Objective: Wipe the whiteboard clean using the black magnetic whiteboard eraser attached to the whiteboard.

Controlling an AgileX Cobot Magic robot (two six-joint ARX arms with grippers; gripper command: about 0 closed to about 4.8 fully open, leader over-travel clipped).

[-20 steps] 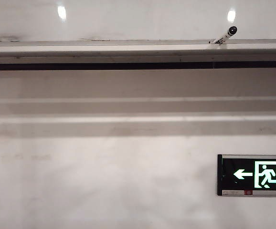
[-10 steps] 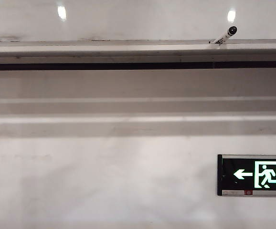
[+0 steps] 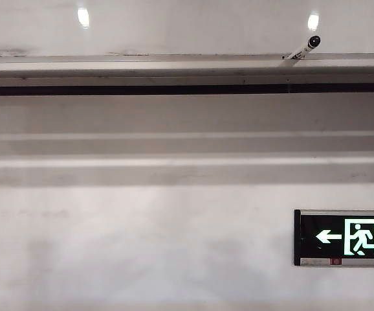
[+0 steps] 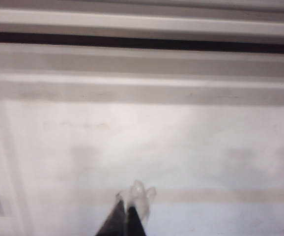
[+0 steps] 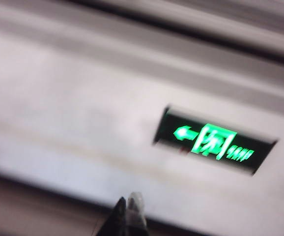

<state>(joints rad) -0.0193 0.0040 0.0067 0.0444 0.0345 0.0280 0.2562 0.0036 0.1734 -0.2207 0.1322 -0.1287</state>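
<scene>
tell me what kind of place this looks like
Probably an office or classroom building interior: a white wall with a lit green emergency exit sign, a grey metal whiteboard tray rail, and a black-capped white marker pen resting on it. Neither tool holds anything.

Institutional building — lit green exit sign (image 3: 344, 237) low on plain wall (image 3: 142, 246).

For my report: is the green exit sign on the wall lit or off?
Lit. The exit sign glows bright green in the exterior view, and in the right wrist view as well.
</scene>
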